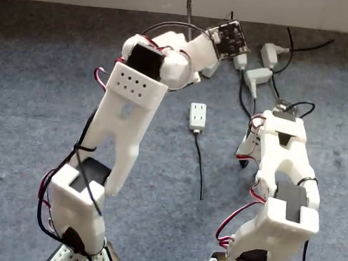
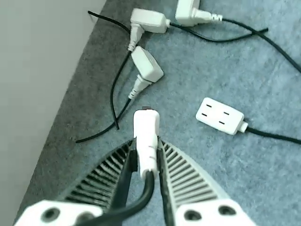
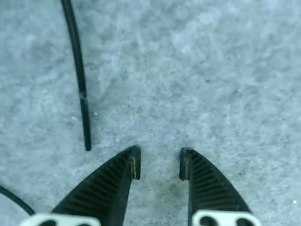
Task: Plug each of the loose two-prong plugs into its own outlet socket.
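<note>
Plug point(image 2: 146, 136), white with a black cord, is held lengthwise by the left gripper point(image 2: 146, 146), whose jaws are closed on its body. Its front end projects past the jaw tips, and it is raised above the grey-carpeted desk point(image 2: 263, 179). An outlet socket point(image 2: 220, 116), white with its slotted face up, is laid flat on the desk, apart from the held plug and off to one side. Beyond the plug, three white bodies on black cords are noted: a nearest connector point(image 2: 146, 66), a second connector point(image 2: 148, 20) and a third connector point(image 2: 190, 10). Whether these are plugs or sockets cannot be settled. The right gripper point(image 3: 159, 162) is held low over the carpet with its jaws parted. The free end of a black cable point(image 3: 77, 75) lies near one jaw tip.
</note>
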Controlling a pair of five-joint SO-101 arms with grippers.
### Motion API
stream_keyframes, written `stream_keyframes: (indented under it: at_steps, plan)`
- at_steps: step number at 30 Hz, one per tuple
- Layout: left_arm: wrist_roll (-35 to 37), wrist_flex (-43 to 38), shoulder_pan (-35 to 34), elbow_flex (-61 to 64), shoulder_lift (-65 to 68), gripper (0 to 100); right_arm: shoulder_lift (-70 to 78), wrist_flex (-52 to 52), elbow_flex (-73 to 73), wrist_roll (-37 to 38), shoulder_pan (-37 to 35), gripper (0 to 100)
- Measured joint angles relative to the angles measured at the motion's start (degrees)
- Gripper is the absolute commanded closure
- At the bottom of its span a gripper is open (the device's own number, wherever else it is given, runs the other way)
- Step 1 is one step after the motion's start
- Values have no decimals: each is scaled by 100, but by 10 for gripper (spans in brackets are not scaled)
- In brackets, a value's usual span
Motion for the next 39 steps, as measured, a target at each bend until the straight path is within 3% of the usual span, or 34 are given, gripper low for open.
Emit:
stream_keyframes:
  at_steps: [11,22,39]
  plan:
    - [-1284,598,281,-738,1530,993,0,-185,44,-1073,932,853]
    - [-1389,580,598,-1310,2523,993,0,-220,44,-1213,976,853]
    - [-1582,334,246,-2664,3780,993,0,-220,44,-1213,976,853]
